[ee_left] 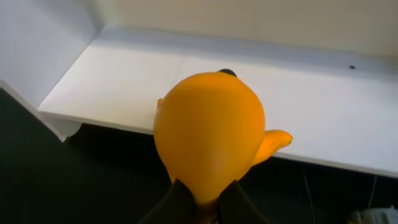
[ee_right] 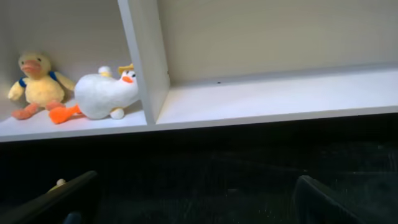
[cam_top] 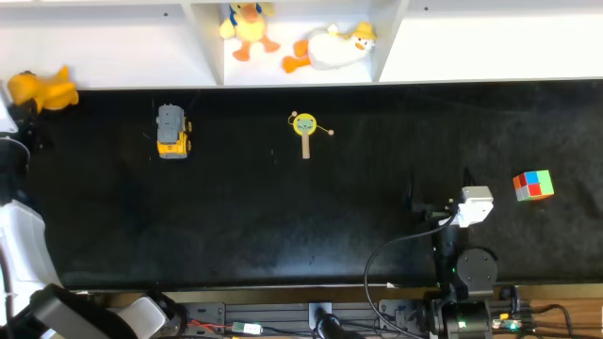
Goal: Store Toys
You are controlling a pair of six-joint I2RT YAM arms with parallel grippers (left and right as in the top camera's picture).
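An orange rubber toy [ee_left: 210,134] is held at its base between the fingers of my left gripper [ee_left: 204,200], which is shut on it. It hangs just in front of the white shelf's left compartment [ee_left: 311,106]. In the top view the same orange toy [cam_top: 42,88] is at the far left by the shelf edge. A yellow toy truck [cam_top: 172,130], a yellow rattle drum [cam_top: 304,126] and a colour cube [cam_top: 533,185] lie on the black mat. My right gripper [ee_right: 199,202] stands open above the mat with nothing in it, left of the cube.
The shelf's middle compartment holds a yellow duck plush [cam_top: 247,26] and a white duck plush [cam_top: 332,47]. The white divider [ee_right: 144,59] separates it from the right compartment [ee_right: 280,96]. Cables run along the table's front edge.
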